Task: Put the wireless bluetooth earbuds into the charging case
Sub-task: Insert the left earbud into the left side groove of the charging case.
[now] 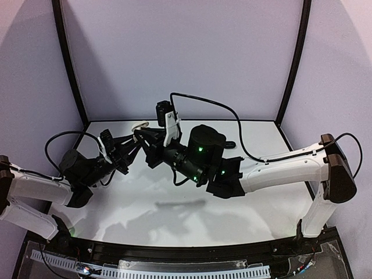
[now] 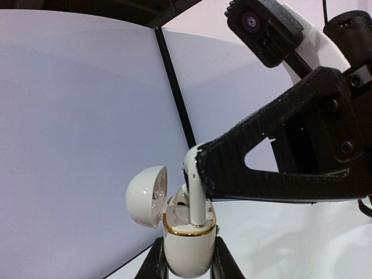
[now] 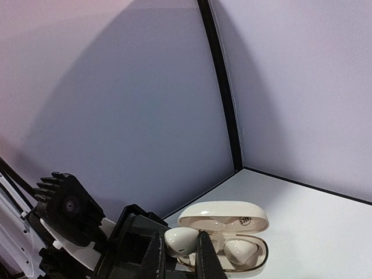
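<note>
My left gripper is shut on the lower body of a white charging case with a gold rim and holds it upright above the table, with its lid swung open to the left. My right gripper is shut on a white earbud. In the left wrist view that earbud stands stem-down with its tip at the case's right socket. A second white earbud sits inside the case. Both grippers meet at the back left of the table. No black earbuds are in view.
The white table is enclosed by pale walls with black corner posts. A small dark object lies behind the right arm near the back wall. A black cable loops over the right arm.
</note>
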Controlling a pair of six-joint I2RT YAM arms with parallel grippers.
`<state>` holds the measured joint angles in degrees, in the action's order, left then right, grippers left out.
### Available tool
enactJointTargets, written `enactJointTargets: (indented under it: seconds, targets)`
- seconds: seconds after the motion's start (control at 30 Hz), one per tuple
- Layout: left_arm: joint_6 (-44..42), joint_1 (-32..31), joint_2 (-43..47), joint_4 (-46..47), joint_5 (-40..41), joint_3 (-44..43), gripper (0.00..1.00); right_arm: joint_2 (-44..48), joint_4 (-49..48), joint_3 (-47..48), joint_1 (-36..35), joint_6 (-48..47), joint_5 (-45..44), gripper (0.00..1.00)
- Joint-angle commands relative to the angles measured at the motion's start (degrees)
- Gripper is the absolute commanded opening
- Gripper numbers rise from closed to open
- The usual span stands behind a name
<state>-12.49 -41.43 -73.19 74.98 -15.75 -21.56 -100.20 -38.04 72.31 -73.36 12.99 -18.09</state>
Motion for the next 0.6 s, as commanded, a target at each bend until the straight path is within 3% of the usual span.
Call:
enactJointTargets:
  seconds: [0.0,0.57]
  targets:
    - [-1.11,-0.38,0.49,30.77,0.11,-0.67,0.01,-1.13,-1.73,1.33,-0.55,0.39,-1.85,0.0]
    - [-1.59,-1.03,0.46,30.75,-0.02,-0.65,0.01,-3.28,-3.04,1.47,-0.35,-0.26,-1.87,0.0]
